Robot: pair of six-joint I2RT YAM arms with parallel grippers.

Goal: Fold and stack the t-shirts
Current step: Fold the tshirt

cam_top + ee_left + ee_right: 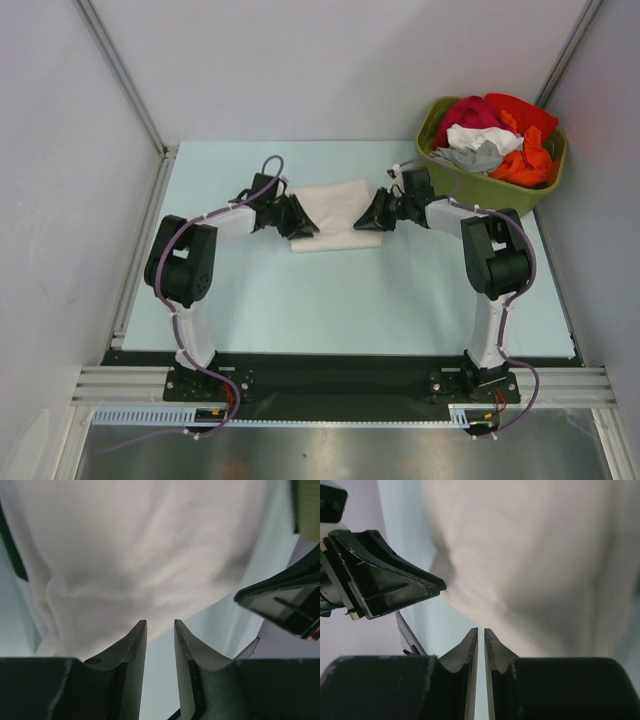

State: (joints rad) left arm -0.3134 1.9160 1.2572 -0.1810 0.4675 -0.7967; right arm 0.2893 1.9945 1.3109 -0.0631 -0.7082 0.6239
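I reckon the folded t-shirt point(335, 210), light and floppy, wants pinching at its nine and three o'clock edges; the left gripper point(160, 623) is slightly apart, the right gripper point(481, 629) nearly together, both empty.

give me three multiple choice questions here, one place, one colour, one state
1. Where does the olive-green tub stand?
A. near left corner
B. far right corner
C. between the arms
2. What colour is the t-shirt on the table?
A. cream-white
B. blue
C. black
3. How is that t-shirt?
A. hanging over the tub's rim
B. lifted off the table
C. folded, lying flat
Answers: 1 B, the top view shows it there; 2 A, every view shows pale cream cloth; 3 C, a neat rectangle between the left gripper and right gripper.
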